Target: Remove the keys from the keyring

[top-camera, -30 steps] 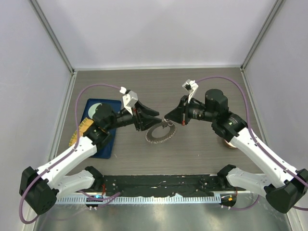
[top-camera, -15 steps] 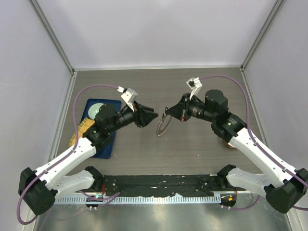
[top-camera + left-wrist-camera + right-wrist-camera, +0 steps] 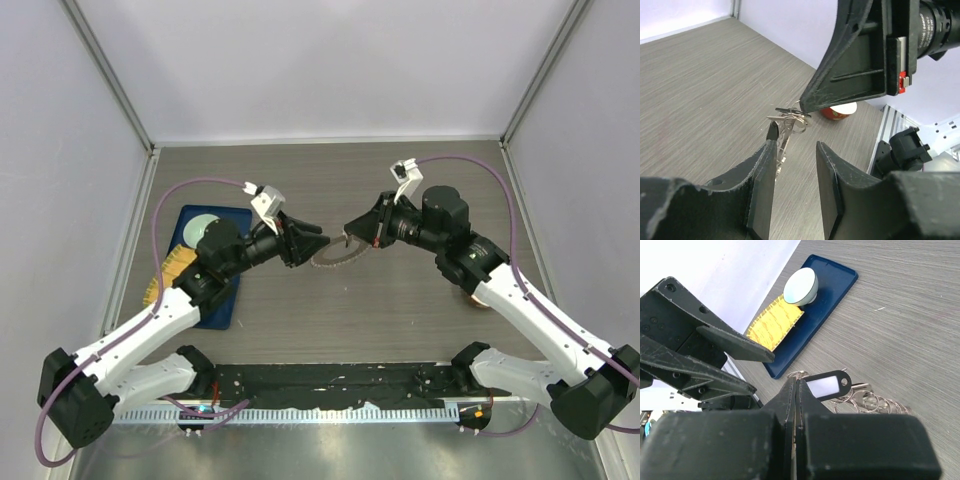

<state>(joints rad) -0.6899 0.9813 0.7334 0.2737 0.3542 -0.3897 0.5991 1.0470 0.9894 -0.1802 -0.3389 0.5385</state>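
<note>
Probably light, stiff and slippery, the keyring [image 3: 335,257] hangs pinched by the closed right gripper [image 3: 796,386], while the half-spread, empty left gripper [image 3: 796,140] beside it should take a key [image 3: 827,385] by its head.

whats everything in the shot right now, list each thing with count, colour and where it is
keyring: one, grey-brown, toothed, mid-table between the two grippers
tag: one, black with a pale window, on the keyring by the right gripper's tips
keys: too small to count
tray: one, dark blue, left side of the table
dish: one, pale, round, on the tray
toothed pad: one, yellow, partly on the tray, beside the dish
cup: one, red with a white top, on the table by the right arm
table: one, grey wood grain
left gripper: one, black, open, tips beside the keyring
right gripper: one, black, shut on the keyring
</note>
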